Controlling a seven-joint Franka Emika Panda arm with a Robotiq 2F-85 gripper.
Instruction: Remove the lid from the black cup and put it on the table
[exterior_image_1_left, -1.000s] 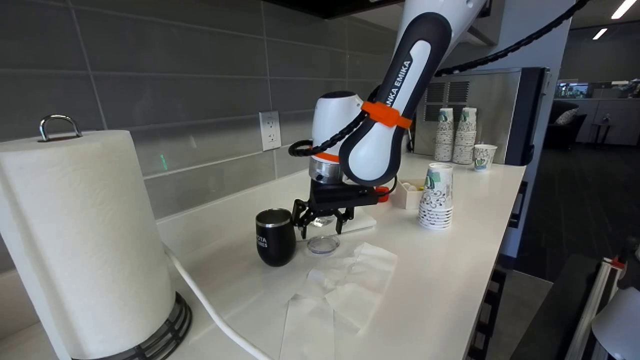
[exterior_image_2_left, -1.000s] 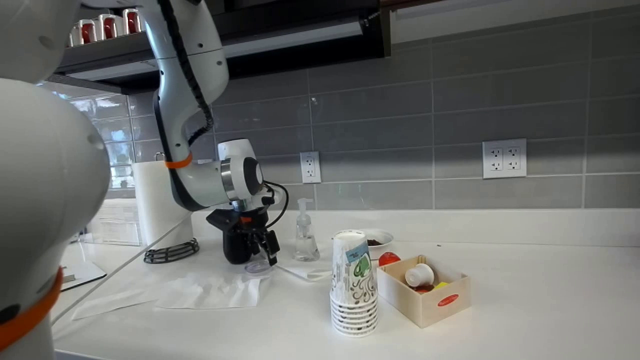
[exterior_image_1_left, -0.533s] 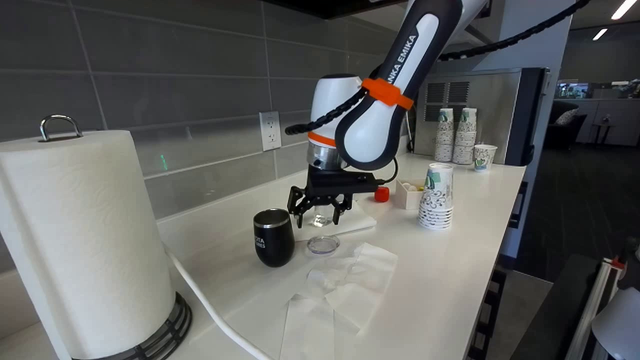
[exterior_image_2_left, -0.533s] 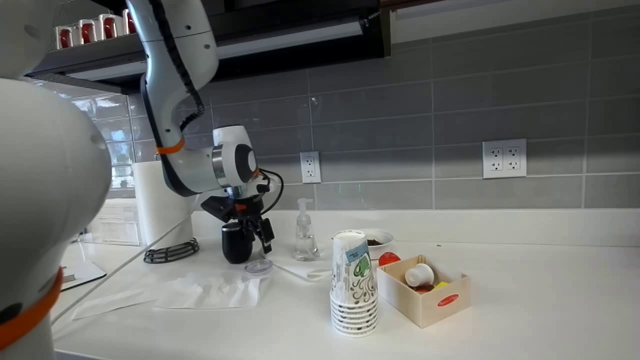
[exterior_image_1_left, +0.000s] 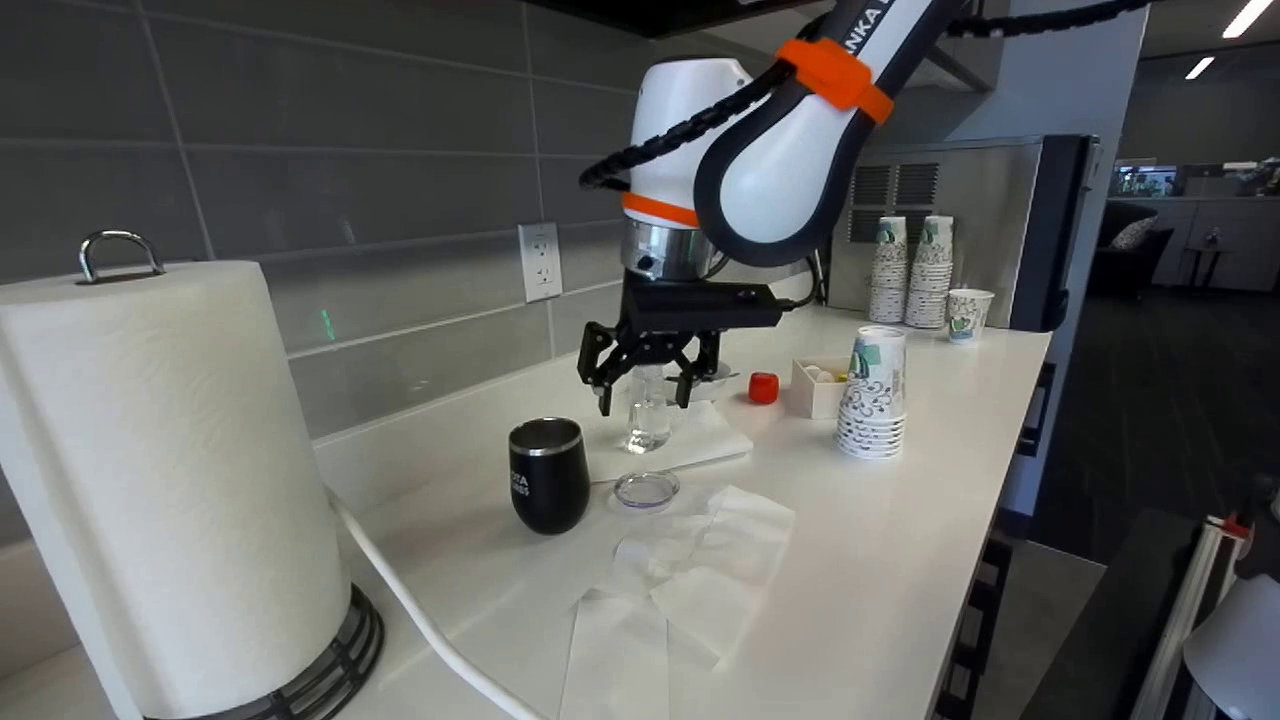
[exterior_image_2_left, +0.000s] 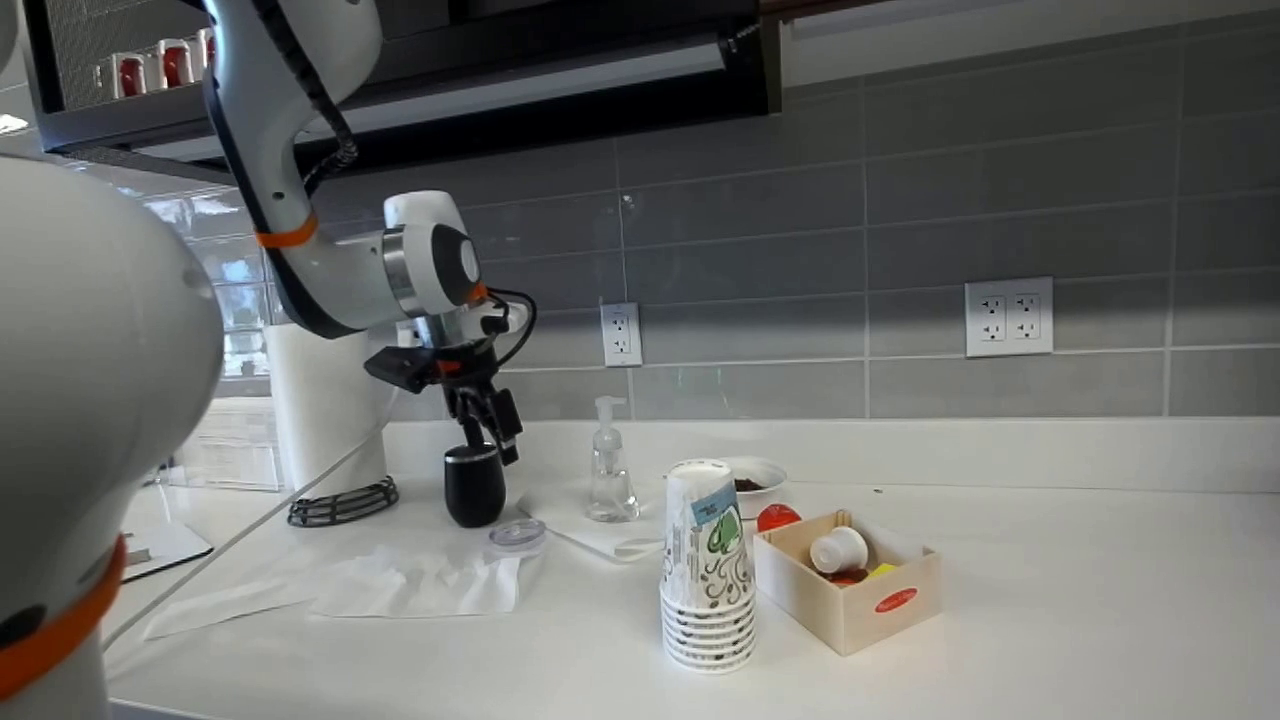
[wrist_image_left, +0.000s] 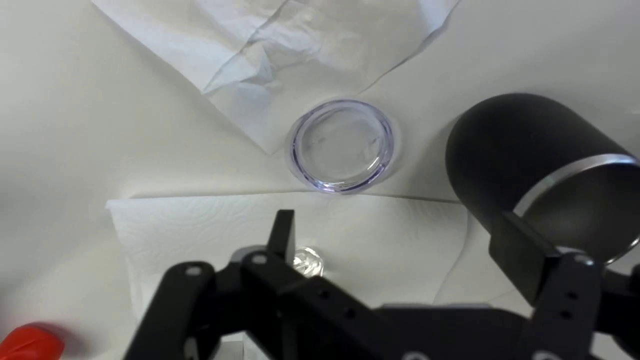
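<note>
The clear round lid (exterior_image_1_left: 646, 490) lies flat on the white table (exterior_image_1_left: 850, 560) beside the black cup (exterior_image_1_left: 552, 490). It also shows in an exterior view (exterior_image_2_left: 517, 537) and near the middle of the wrist view (wrist_image_left: 343, 146). The black cup stands upright with its mouth uncovered, also in an exterior view (exterior_image_2_left: 474, 490) and at the right of the wrist view (wrist_image_left: 515, 135). My gripper (exterior_image_1_left: 644, 400) is open and empty, above the height of the cup's rim. In the wrist view my gripper (wrist_image_left: 400, 235) has its fingers wide apart, one overlapping the cup's rim in the picture.
A clear soap dispenser (exterior_image_2_left: 610, 475) stands on a folded paper towel behind the lid. Crumpled paper towels (exterior_image_1_left: 700, 570) lie in front of it. A paper towel roll (exterior_image_1_left: 170, 480), stacked paper cups (exterior_image_2_left: 708, 570), a wooden box (exterior_image_2_left: 890, 600) and a white bowl (exterior_image_2_left: 760, 478) stand nearby.
My open gripper has risen from low beside the cup and just above the lid to well above both. The lid stays in place; the cup has shifted at most very slightly.
</note>
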